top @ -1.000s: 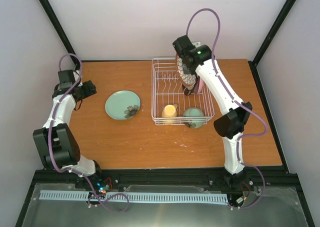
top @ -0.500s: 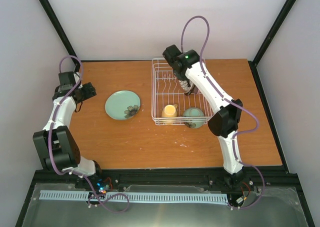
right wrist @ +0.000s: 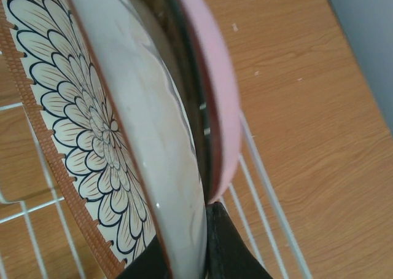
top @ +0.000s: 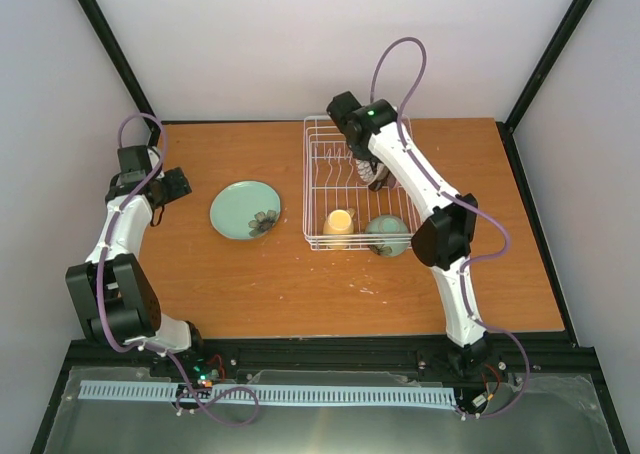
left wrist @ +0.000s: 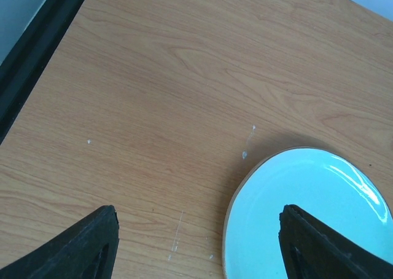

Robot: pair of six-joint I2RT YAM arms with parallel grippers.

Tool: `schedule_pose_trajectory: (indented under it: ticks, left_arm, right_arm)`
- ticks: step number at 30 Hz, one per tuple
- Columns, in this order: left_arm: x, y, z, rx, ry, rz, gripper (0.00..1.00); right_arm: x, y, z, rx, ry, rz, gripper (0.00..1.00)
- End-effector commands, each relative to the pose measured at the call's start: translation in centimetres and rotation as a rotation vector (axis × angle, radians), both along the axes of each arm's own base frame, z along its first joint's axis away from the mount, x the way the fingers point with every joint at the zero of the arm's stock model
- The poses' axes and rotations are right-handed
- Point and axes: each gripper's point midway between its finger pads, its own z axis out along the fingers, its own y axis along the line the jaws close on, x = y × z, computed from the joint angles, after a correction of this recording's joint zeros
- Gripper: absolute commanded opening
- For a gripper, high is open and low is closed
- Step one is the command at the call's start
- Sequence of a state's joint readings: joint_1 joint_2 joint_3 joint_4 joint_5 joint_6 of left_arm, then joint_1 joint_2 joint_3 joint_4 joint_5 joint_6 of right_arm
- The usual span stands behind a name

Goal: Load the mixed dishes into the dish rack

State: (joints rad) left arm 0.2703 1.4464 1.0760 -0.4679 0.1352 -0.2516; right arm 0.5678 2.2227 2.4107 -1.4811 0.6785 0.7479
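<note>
The right gripper (right wrist: 184, 259) is squeezed tight on the edge of the flower plate (right wrist: 80, 131). This plate is being lowered on its edge into the white dish rack (top: 318, 164), close beside the pink plate (right wrist: 215, 88). The yellow mug (top: 339, 221) and the green bowl (top: 386, 234) sit at the near end of the rack. The left gripper (left wrist: 198, 236) is wide open and holds nothing. It hangs over the worktop (top: 250, 284) next to the light teal plate (top: 245, 210), which lies flat outside the rack.
</note>
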Motion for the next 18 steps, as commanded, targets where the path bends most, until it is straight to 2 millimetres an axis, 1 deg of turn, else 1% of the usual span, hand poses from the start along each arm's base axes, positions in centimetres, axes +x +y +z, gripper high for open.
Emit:
schedule_pose_trajectory:
  ticks: [1,7,10,14,15,18]
  left_arm:
    - [0.1,0.5,0.6,0.037,-0.015,0.003,0.72]
    - [-0.4,0.6,0.1,0.049,-0.006,0.013,0.72]
    - [-0.5,0.6,-0.1,0.047,-0.005,0.011,0.72]
    - [-0.8,0.7,0.1,0.06,-0.004,0.013,0.72]
    - [-0.8,0.8,0.3,0.07,-0.008,0.016,0.72]
    - [-1.0,0.9,0.4,0.079,-0.009,0.02,0.72]
  right_arm:
    - [0.6,0.3,1.1,0.078,-0.09,-0.087,0.03]
    - [0.2,0.5,-0.4,0.064,-0.039,-0.089,0.03]
    - [-0.1,0.9,-1.6,0.043,0.001,-0.066,0.03]
    - [-0.3,2.4,-2.8,-0.058,0.033,0.019,0.03]
    - [-0.5,3.5,-3.7,-0.122,0.062,0.08,0.03]
    - [-0.7,4.3,-5.1,-0.147,0.098,0.11,0.03]
